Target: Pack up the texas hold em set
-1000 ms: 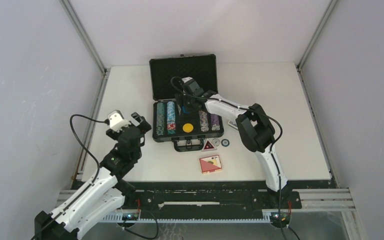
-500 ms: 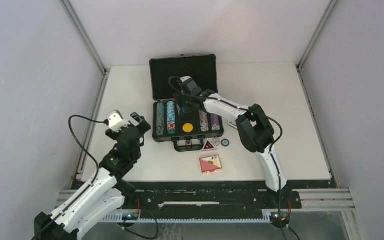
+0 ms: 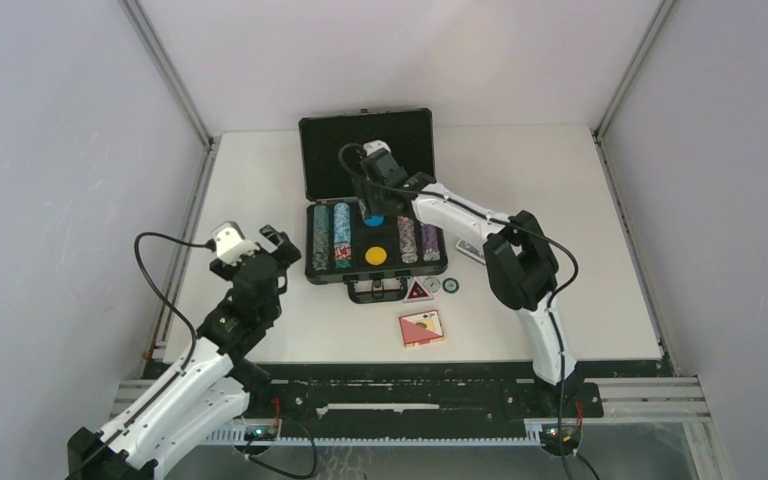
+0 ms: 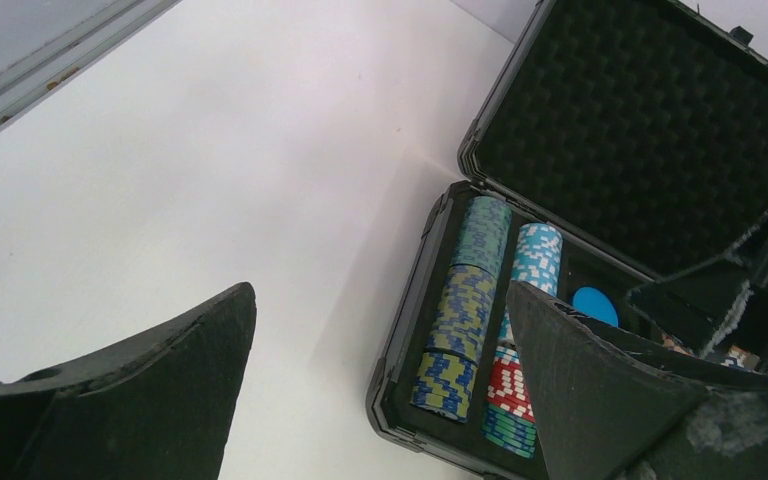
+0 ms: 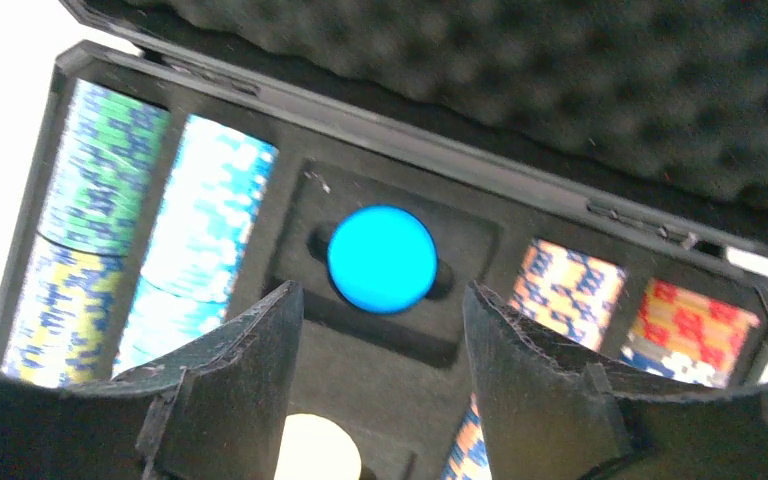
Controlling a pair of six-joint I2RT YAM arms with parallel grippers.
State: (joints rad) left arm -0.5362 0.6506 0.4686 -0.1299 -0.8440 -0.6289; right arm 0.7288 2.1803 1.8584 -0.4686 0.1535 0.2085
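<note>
Treat the task as partly done. The open briefcase (image 3: 325, 150) holds the chip rows (image 3: 330, 237), a blue round button (image 5: 381, 259) and a yellow button (image 3: 376, 255). In front of the briefcase lie the triangular button (image 3: 418, 291) and the red card deck (image 3: 421, 327), not yet packed. The right gripper (image 5: 382, 310), over the briefcase, and the left gripper (image 4: 380, 300), left of it, both stand released and empty.

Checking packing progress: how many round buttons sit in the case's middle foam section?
2: a blue button in the far recess, and a yellow button just in front of it. The right arm may hide others.
</note>
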